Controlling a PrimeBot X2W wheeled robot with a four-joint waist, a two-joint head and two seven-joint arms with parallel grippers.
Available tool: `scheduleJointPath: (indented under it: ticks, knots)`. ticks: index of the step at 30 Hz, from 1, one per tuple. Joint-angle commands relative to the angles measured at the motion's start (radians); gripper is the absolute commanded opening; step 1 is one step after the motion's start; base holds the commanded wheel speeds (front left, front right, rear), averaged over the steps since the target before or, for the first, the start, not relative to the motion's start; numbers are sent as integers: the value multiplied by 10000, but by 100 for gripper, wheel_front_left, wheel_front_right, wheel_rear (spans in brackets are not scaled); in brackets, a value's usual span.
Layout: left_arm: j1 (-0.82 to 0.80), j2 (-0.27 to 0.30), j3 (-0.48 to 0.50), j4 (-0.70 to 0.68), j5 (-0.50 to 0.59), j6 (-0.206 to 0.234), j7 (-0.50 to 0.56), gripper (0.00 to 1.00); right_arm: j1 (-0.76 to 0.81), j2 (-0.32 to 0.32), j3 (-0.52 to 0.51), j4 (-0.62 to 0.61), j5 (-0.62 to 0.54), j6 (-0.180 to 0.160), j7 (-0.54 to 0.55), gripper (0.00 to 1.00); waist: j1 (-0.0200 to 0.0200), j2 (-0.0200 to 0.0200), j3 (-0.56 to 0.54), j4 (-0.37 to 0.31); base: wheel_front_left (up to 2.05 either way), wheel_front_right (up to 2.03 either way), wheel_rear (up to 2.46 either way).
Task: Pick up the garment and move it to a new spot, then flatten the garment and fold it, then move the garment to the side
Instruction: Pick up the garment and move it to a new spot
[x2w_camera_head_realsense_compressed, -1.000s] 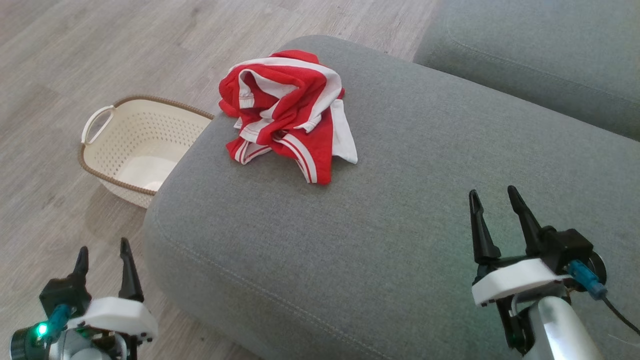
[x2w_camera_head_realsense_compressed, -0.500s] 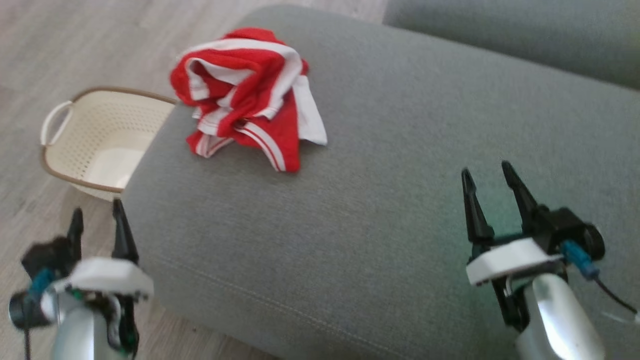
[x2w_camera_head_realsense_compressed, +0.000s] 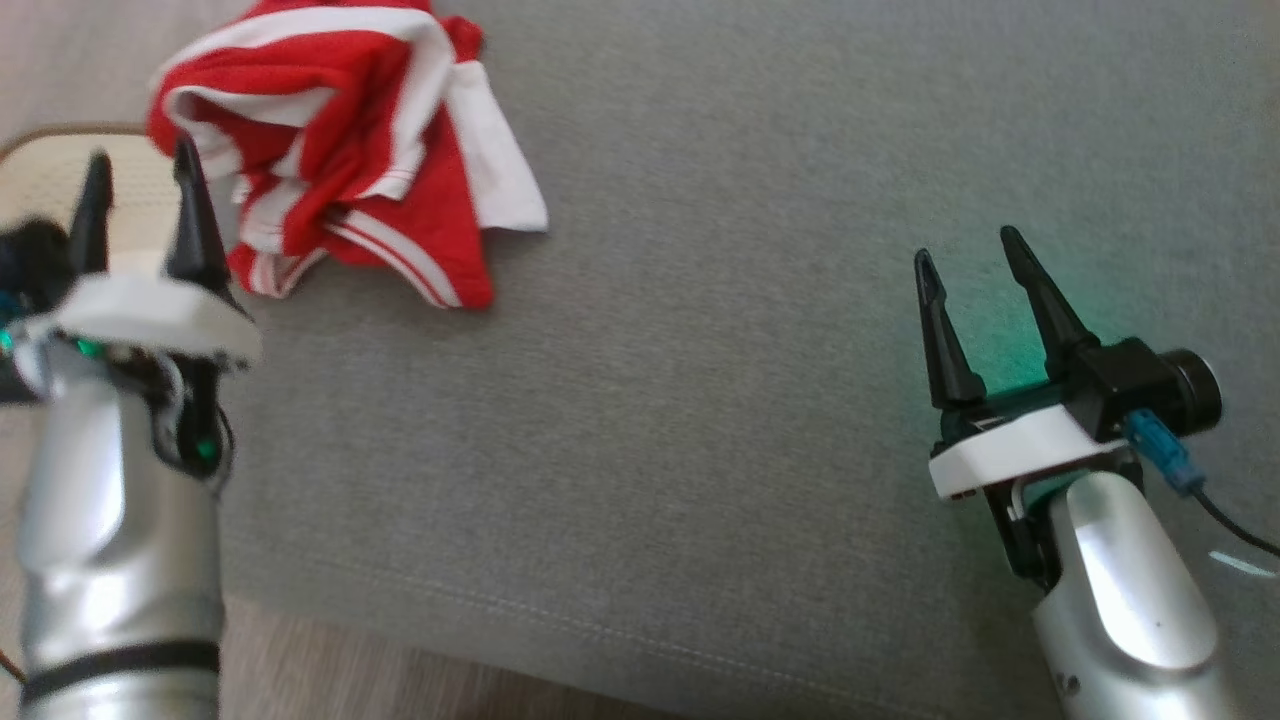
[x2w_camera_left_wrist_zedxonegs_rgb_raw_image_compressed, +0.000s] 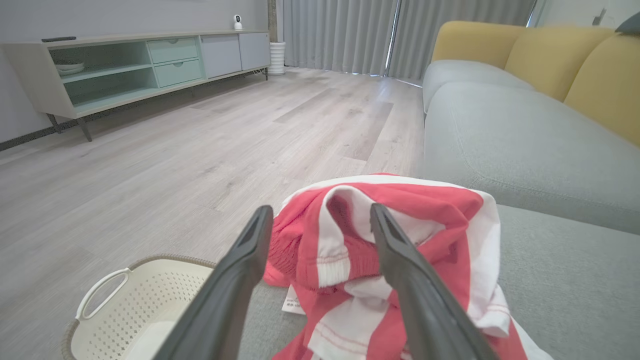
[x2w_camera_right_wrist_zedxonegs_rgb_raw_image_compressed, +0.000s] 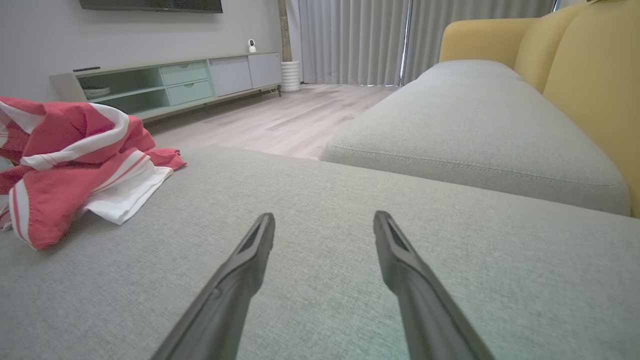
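Note:
A crumpled red-and-white striped garment (x2w_camera_head_realsense_compressed: 330, 150) lies in a heap near the left end of the grey sofa cushion (x2w_camera_head_realsense_compressed: 700, 400). My left gripper (x2w_camera_head_realsense_compressed: 140, 175) hovers open just short of the heap's left side, holding nothing. In the left wrist view the garment (x2w_camera_left_wrist_zedxonegs_rgb_raw_image_compressed: 425, 225) fills the space just ahead of the spread left gripper (x2w_camera_left_wrist_zedxonegs_rgb_raw_image_compressed: 320, 215). Far to the right, my right gripper (x2w_camera_head_realsense_compressed: 965, 255) stands open above bare cushion. From the right wrist view the garment (x2w_camera_right_wrist_zedxonegs_rgb_raw_image_compressed: 70, 150) sits far left of the open right gripper (x2w_camera_right_wrist_zedxonegs_rgb_raw_image_compressed: 322, 220).
A cream perforated basket (x2w_camera_left_wrist_zedxonegs_rgb_raw_image_compressed: 130, 310) stands on the wood floor beside the cushion's left end. A second grey cushion (x2w_camera_right_wrist_zedxonegs_rgb_raw_image_compressed: 470, 130) and yellow backrests (x2w_camera_right_wrist_zedxonegs_rgb_raw_image_compressed: 590, 85) lie to the right. A low cabinet (x2w_camera_left_wrist_zedxonegs_rgb_raw_image_compressed: 125, 65) lines the far wall.
The head camera has tilted down and closer. My left arm has moved forward to the garment's left side. The right gripper stays over the cushion, still open.

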Motion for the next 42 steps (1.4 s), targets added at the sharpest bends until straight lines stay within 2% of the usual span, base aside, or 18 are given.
scheduleJointPath:
  ticks: [1,8,17,18,19,24,30,35,42]
  knots:
    - [-480,610,158,7,108,-21,-122,100,-332,-24,293,-326,-64,75,-109,100,-2,0,351,-334,0,0,0]
    - [-1792,1367,-111,1997,519,110,-122,100,-651,45,435,-364,-45,75,-109,100,-2,0,773,-806,0,0,0]
    - [-3021,1905,-366,3798,729,268,-121,100,-919,185,435,-512,-46,75,-109,100,-2,0,1142,-1243,0,0,0]
    - [-3126,1940,-398,3886,743,268,-121,44,-934,200,445,-515,-49,75,-109,100,-2,0,1160,-1281,0,0,0]
    - [-3218,1965,-401,3959,724,263,-121,0,-947,213,446,-513,-58,75,-109,100,-2,0,1175,-1319,0,0,0]
    - [-3491,2030,-435,3870,633,205,-121,0,-985,278,378,-569,48,75,-109,100,-2,0,1210,-1506,0,0,0]
    - [-3626,1968,-651,3106,746,169,-121,0,-922,317,294,-555,226,75,-109,100,-2,0,1075,-1701,0,0,0]
    - [-3682,1592,-987,2105,740,60,-121,0,-798,333,277,-591,648,75,-109,100,-2,0,833,-1978,0,0,0]
    - [-3710,757,-1797,1201,593,-68,-122,0,-545,336,317,-541,1187,75,-109,100,-2,0,413,-2634,0,0,0]
